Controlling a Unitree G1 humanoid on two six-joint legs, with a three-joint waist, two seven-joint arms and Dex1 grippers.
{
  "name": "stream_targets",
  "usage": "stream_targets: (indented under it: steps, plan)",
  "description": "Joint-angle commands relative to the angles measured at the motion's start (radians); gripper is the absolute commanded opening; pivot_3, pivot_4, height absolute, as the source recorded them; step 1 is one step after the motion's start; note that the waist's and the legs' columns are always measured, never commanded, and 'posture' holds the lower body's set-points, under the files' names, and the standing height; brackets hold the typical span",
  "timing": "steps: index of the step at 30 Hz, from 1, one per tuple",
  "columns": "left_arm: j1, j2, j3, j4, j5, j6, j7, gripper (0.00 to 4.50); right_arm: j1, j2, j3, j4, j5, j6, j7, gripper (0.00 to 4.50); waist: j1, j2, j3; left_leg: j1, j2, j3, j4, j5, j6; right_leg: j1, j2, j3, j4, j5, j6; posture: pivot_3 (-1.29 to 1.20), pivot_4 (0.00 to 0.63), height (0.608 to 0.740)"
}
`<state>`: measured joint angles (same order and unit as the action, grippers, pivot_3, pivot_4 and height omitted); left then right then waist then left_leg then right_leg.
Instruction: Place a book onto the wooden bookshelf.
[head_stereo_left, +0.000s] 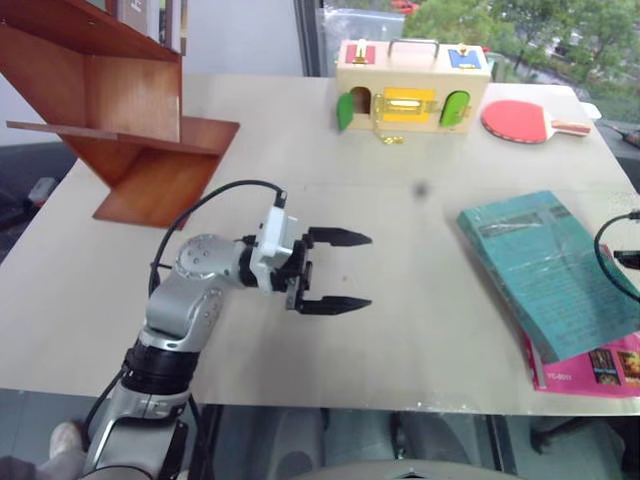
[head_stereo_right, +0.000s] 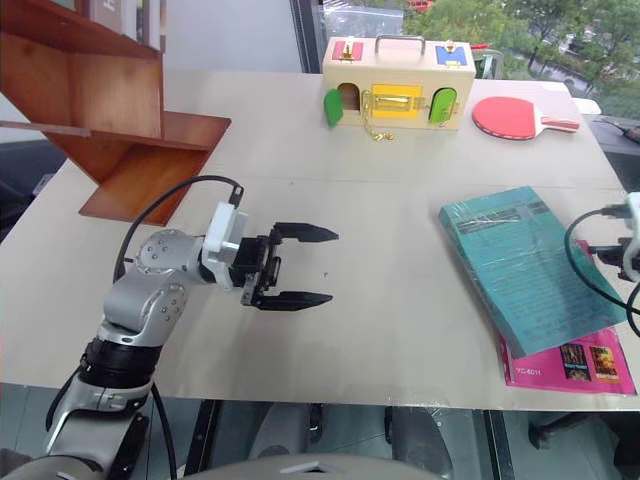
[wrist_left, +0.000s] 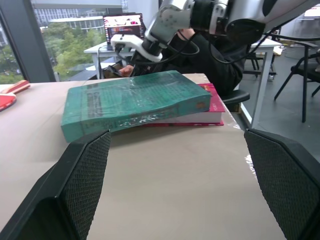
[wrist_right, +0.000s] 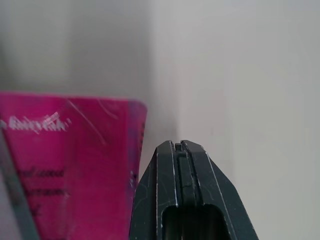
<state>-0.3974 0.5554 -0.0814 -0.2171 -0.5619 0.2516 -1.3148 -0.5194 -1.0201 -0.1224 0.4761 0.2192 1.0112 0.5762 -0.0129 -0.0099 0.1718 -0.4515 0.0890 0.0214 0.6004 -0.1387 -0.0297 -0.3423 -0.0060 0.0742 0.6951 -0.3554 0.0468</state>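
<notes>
A pale worktop (head_stereo_left: 400, 330) seen from above the robot's arms. The left gripper (head_stereo_left: 335, 270) hovers over its middle with the two black fingers (head_stereo_left: 340, 237) spread wide and empty, pointing level toward the teal-green book (head_stereo_left: 550, 270). The book lies well apart from those fingertips, straight out in the direction they point, resting tilted on a magenta-pink book (head_stereo_left: 595, 368) near the worktop's right edge.

The right gripper (wrist_right: 186, 150) has its fingers pressed together, holding nothing; in its wrist view the tips sit just beside the pink book's corner, close to the worktop surface. From the left wrist view, the right arm (wrist_left: 175, 20) hangs above the far side of the stack.

The step in hand looks like getting a grasp on the teal book. A good approach, as a judgement: slide the closed right tips under the raised teal edge — not the pink cover — to lift it, then bring the wide left fingers onto the near edge so they straddle its thickness before closing.

The teal book is large, flat and fairly thick, its cover wrapped in glossy plastic that catches light, so it will likely be slippery. The wooden bookshelf (head_stereo_left: 120, 110) stands far behind the left fingers, reddish-brown, with slanted boards.
</notes>
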Motion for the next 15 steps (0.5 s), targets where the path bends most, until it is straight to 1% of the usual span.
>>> stream_targets:
  steps: [1,4,8,11,15]
  plan:
    - [0.011,0.005,0.018,-0.045,-0.011,-0.013,0.020,4.50,0.003,-0.053,0.011,0.053,-0.042,-0.025,0.026,0.08,0.000,0.000,0.000,0.000,0.000,0.000,0.000,0.000,0.000,0.000,0.000,0.000,0.000,0.000,0.000,0.00,0.150,0.740]
    - [0.026,0.013,0.027,-0.045,-0.011,-0.018,0.024,4.50,0.056,-0.085,0.002,0.008,-0.025,0.005,0.079,0.08,0.003,0.000,0.000,0.000,0.000,0.000,0.000,0.000,0.000,0.000,0.000,0.000,0.000,0.000,0.000,0.00,0.150,0.740]
    - [0.041,0.017,0.028,-0.050,-0.014,-0.025,0.026,4.50,0.154,-0.114,0.007,-0.135,0.023,0.076,0.170,0.08,-0.003,0.000,0.000,0.001,0.000,0.000,0.000,0.000,0.000,0.000,0.000,0.000,0.000,0.000,0.000,0.00,0.150,0.740]
    - [0.043,0.015,0.024,-0.054,-0.014,-0.027,0.031,4.50,0.208,-0.119,-0.013,-0.206,0.033,0.104,0.178,0.08,-0.006,0.000,0.000,0.002,0.001,0.000,0.000,0.000,0.000,0.001,0.001,0.000,0.001,0.000,0.000,0.00,0.150,0.740]
    - [0.042,0.018,0.024,-0.054,-0.017,-0.026,0.031,4.50,0.245,-0.115,-0.072,-0.229,0.053,0.142,0.168,0.08,-0.003,0.000,0.000,0.001,0.001,0.000,0.001,0.000,0.000,0.001,0.001,0.000,0.001,0.000,0.000,0.00,0.150,0.740]
